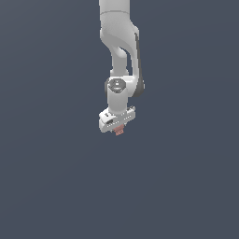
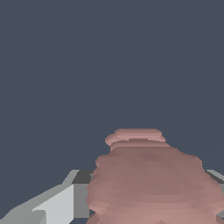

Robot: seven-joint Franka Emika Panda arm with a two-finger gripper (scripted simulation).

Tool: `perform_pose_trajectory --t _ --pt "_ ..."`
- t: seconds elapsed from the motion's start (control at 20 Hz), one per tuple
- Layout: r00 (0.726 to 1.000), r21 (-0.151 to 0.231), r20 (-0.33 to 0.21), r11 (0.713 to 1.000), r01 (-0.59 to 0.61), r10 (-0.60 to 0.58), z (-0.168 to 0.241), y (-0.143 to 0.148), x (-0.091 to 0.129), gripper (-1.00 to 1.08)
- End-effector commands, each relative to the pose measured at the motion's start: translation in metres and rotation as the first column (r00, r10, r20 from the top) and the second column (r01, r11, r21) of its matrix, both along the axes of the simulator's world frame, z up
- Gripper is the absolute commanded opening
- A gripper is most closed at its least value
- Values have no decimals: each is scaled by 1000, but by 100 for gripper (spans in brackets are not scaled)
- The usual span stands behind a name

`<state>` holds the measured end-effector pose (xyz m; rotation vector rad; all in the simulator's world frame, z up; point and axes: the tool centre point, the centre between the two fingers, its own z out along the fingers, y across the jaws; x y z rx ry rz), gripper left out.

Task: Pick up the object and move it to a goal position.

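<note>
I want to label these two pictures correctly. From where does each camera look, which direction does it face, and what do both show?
Exterior view: off the arm, facing the white arm hanging from the frame's top; the gripper is at its lower end.
Wrist view: on the wrist, looking along the gripper; grey finger parts show around the object.
Shared: the pinkish-red object and the plain dark background.

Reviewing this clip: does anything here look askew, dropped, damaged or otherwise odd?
Nothing stands out. The pinkish-red lumpy object sits between the fingers of the white gripper, only a small part of it showing below the gripper in the exterior view. No damage shows, and nothing else appears against the plain dark background.
</note>
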<state>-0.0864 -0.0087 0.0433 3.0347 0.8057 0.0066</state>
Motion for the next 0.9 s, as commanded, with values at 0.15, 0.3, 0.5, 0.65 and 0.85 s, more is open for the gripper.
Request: perform_pose_trajectory --t 0.15,0.3,0.5,0.65,0.85 --pt "999 0 37 1000 0 0 4 5 11 -100" --pt "997 0 79 1000 1 -1 10 10 24 -100" --pt "987 0 160 1000 3 -3 22 19 47 -100" --pt "971 0 237 1000 5 -5 36 29 69 -100" --pt "937 1 349 1000 7 -7 59 43 99 -100"
